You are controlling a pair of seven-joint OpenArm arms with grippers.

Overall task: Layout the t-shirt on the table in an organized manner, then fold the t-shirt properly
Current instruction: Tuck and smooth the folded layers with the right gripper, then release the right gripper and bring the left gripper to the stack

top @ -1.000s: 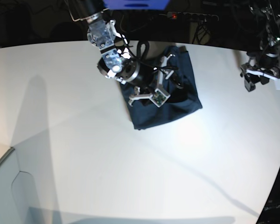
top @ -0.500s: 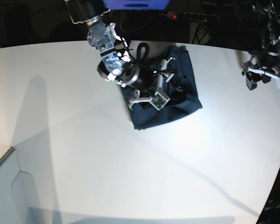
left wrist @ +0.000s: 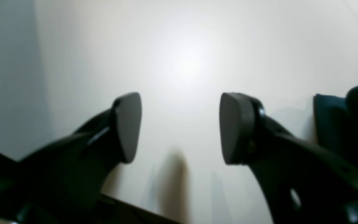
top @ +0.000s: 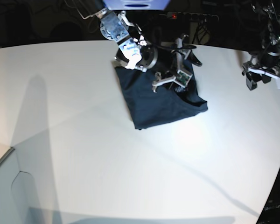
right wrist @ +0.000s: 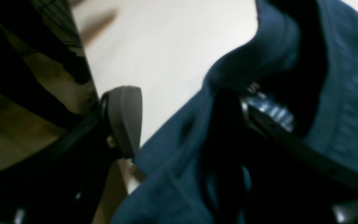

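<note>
The t-shirt (top: 158,100) lay bunched near the far edge of the table (top: 107,163), its long axis running from near-left toward the far edge. The right gripper (top: 177,72) straddled its far folds, spread wide, one finger (right wrist: 126,118) outside the cloth. The left gripper (top: 263,77) hung released by the right edge.

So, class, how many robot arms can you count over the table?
2. The right arm reaches over the t-shirt at the table's far middle; the left arm hangs at the far right edge.
</note>
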